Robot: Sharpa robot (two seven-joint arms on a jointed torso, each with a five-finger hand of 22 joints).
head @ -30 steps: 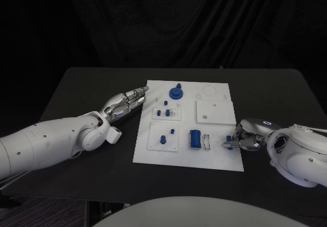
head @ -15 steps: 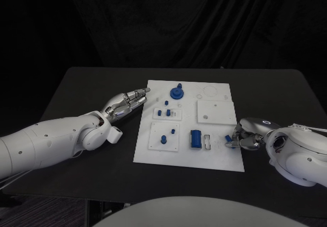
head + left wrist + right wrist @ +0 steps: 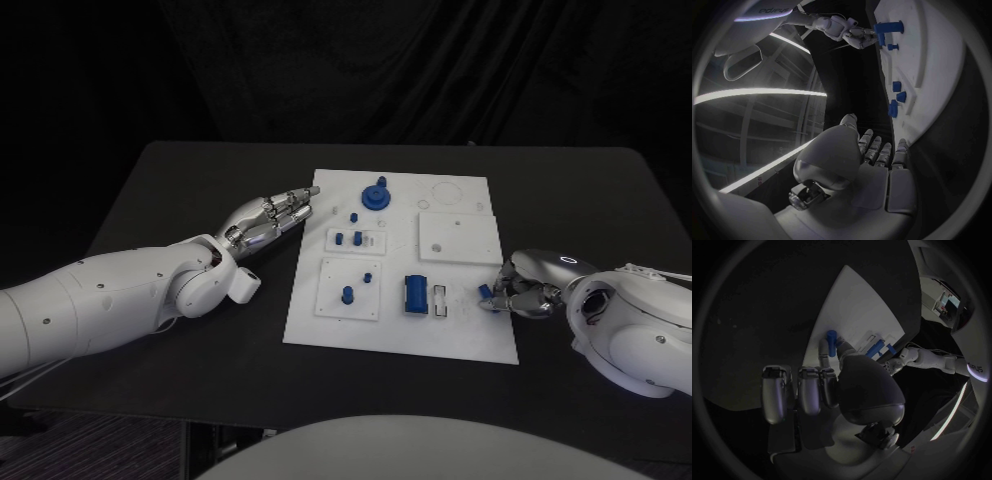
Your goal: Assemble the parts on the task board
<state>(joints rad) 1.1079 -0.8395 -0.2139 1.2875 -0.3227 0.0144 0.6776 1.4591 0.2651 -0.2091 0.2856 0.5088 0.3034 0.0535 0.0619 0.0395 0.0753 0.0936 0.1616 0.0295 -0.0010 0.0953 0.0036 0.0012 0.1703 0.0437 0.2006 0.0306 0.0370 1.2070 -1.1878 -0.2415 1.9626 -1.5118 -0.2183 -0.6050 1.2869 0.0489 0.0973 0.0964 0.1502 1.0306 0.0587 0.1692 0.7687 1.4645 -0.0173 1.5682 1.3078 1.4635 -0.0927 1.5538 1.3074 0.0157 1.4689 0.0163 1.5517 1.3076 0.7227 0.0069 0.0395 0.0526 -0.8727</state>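
Right robot hand [image 3: 525, 290] pinches a small blue peg [image 3: 486, 293] over the right edge of the task board [image 3: 459, 336], nearer its sockets than the left robot hand [image 3: 268, 219], which hovers open above the counter [image 3: 173, 190].

left arm [image 3: 116, 295]: glossy white rounded shell, small dark screw dots, white block at wrist | left hand [image 3: 267, 217]: silver segmented fingers, pale tips | right arm [image 3: 635, 320]: bulbous white shell, thin cable on top | right hand [image 3: 526, 283]: silver domed back, lit ring mark
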